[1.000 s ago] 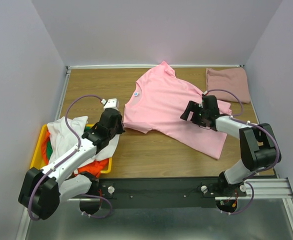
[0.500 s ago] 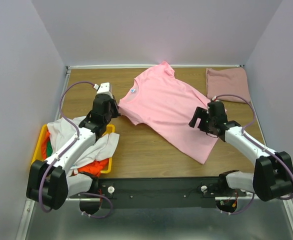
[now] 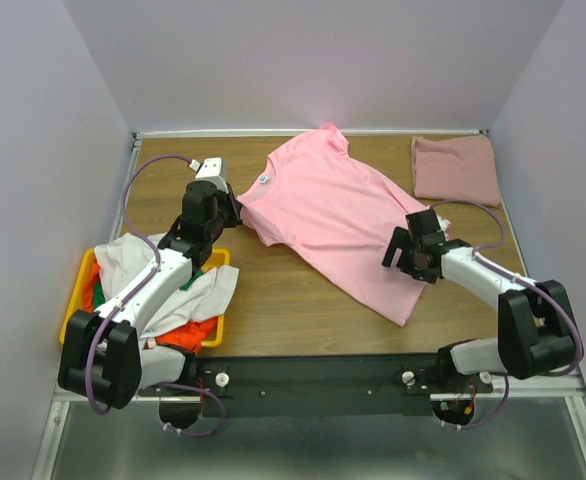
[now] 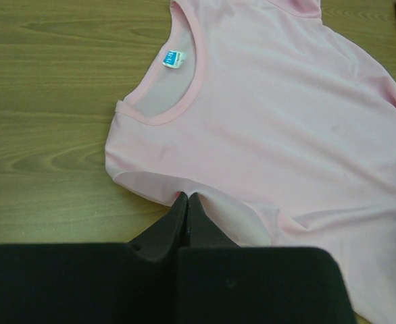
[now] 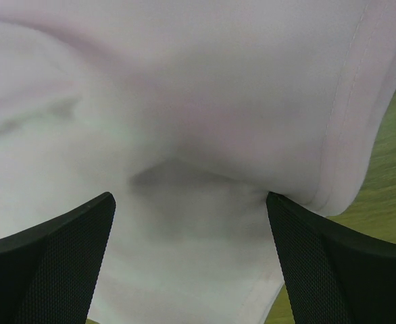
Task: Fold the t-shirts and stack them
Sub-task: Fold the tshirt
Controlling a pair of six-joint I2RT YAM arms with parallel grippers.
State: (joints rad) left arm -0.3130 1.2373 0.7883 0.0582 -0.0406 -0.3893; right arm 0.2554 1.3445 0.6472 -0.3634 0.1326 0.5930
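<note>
Nearest the arm bases, in the lower left of the overhead frame, a yellow plastic bin (image 3: 72, 302) holds the waiting heap, with a white t-shirt (image 3: 133, 262) draped on top and an orange t-shirt (image 3: 188, 335) spilling over the near rim. Farther in, the bright pink t-shirt (image 3: 333, 215) lies spread on the wooden tabletop (image 3: 273, 300). Its long axis runs diagonally from the collar and neck label (image 4: 173, 59) at upper centre-left down to the hem at lower right. The left claw (image 4: 188, 202) is fully closed and pinches a fold of pink fabric at the sleeve edge just below the collar, so that end is held. The right claw (image 5: 190, 201) sits at the opposite end, over the hem. Its fingers are spread as wide as they go, pink cloth lies between them, and nothing is gripped. The stitched hem edge runs just to the right of it, with bare wood beyond. The coming move probably turns on this claw. The hem lies directly beneath it, and it is far nearer that end than the left arm, so closing there should give both arms a hold along the shirt's length. Nothing lies between claw and cloth. Farthest away, in the upper right corner, a dusty rose t-shirt (image 3: 456, 168) lies folded, near the pink sleeve but apart from it.
</note>
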